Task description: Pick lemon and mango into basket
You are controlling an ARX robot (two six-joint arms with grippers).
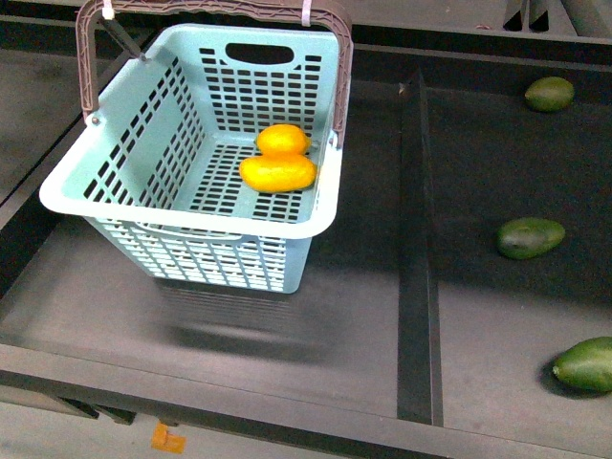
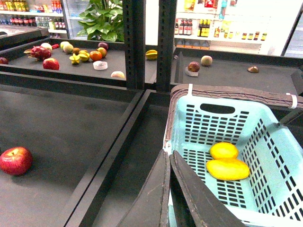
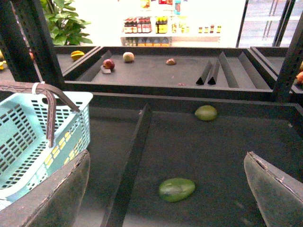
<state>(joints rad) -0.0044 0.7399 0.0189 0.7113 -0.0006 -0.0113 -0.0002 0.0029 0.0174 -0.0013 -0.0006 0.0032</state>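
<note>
Wide-open right hand [image 3: 165, 189] short of the green fruits [image 3: 176, 189], basket [image 3: 28, 137] alongside.

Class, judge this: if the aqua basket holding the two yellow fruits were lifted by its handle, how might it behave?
The basket probably feels light: thin, slotted plastic. It may tilt, since the lemon and mango sit off-centre. Both smooth, rounded fruits could roll.

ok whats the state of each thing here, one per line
basket: upright, handles raised, holding two fruits
lemon: inside the basket, on its floor, touching the mango
mango: inside the basket, lying on its side
left end effector: shut, empty, held back from the basket
right end effector: open, empty
green fruits: three, loose on the right tray, outside the basket
red apple: loose on the left tray
</note>
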